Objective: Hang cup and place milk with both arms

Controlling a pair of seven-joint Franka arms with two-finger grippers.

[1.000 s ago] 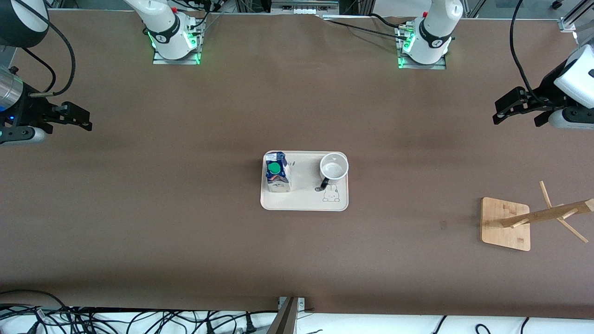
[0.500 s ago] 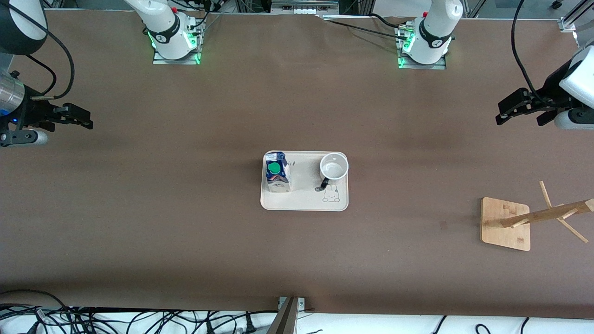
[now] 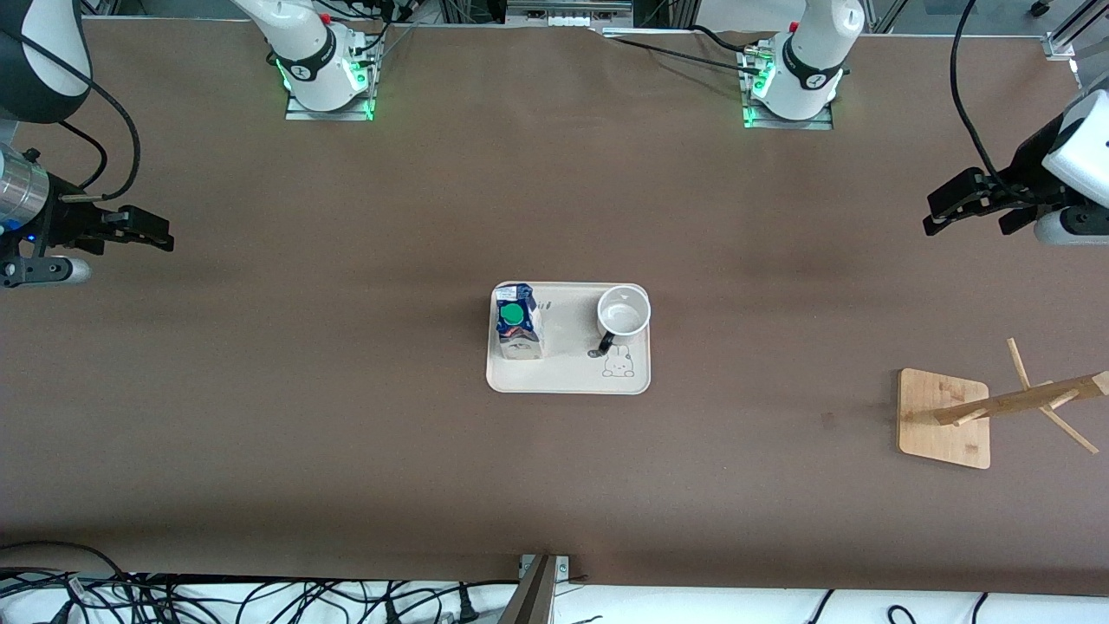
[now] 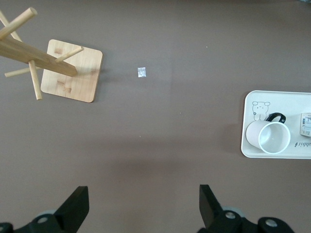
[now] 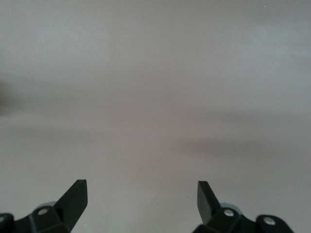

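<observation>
The white cup (image 3: 624, 312) stands upright on a cream tray (image 3: 567, 377) at the table's middle, its black handle toward the front camera. The milk (image 3: 517, 325), a blue-topped carton with a green cap, stands on the same tray toward the right arm's end. My left gripper (image 3: 931, 212) hangs open and empty over bare table at the left arm's end. My right gripper (image 3: 166, 234) hangs open and empty over bare table at the right arm's end. The left wrist view shows the open left gripper (image 4: 144, 191), the cup (image 4: 268, 137), the tray (image 4: 291, 99) and an edge of the milk (image 4: 306, 125). The right wrist view shows only the open right gripper (image 5: 142, 184) and table.
A wooden cup rack (image 3: 944, 416) with slanted pegs stands on a square base near the left arm's end, nearer the front camera than the tray; it also shows in the left wrist view (image 4: 73, 70). A small pale scrap (image 4: 141, 72) lies on the table beside it.
The right gripper has drifted slightly lower in the front view and its arm has shifted. The left gripper has barely moved. The cup, milk and rack are unmoved.
</observation>
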